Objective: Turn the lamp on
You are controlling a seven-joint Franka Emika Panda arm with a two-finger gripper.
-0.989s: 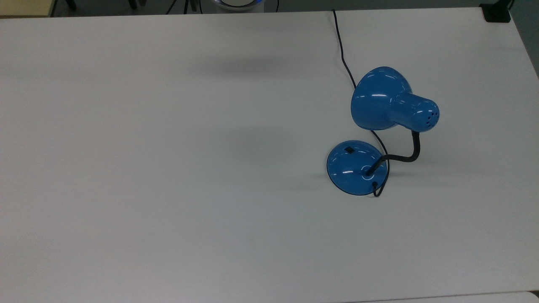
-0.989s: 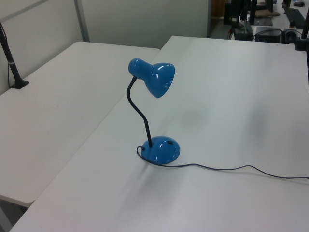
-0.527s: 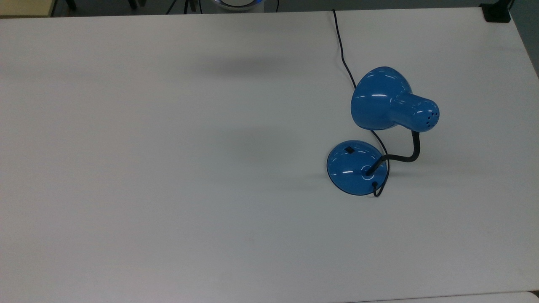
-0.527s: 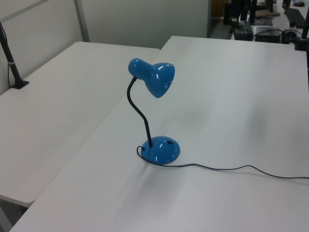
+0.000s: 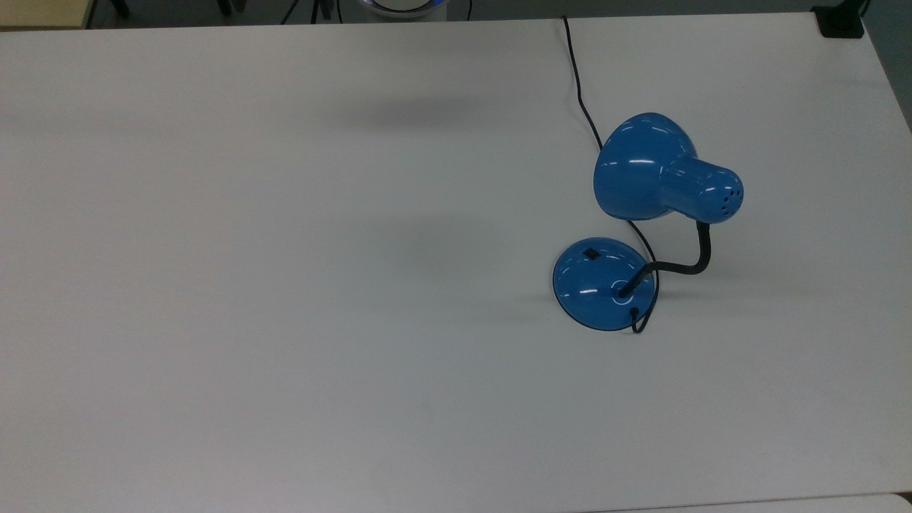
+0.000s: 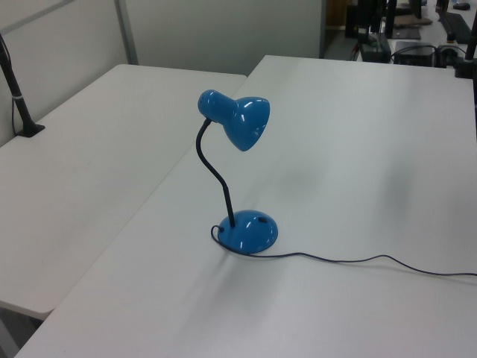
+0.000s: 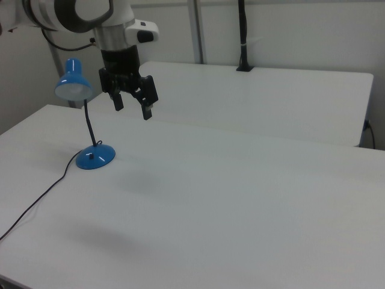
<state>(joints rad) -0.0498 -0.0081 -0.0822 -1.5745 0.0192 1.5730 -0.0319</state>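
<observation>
In the right view, the lamp (image 7: 90,135) is standing at the left on the white counter (image 7: 240,205), unlit. To its right, the gripper (image 7: 132,107) is hanging high above the counter, fingers spread wide, gripping nothing.

Lab or office-type workroom: plain white bench (image 5: 285,285) with a second white table (image 6: 82,164) pushed alongside, grey partition walls (image 6: 223,33) behind, a clamped black pole (image 7: 243,36), cluttered equipment desks (image 6: 417,30) in the far background.
</observation>
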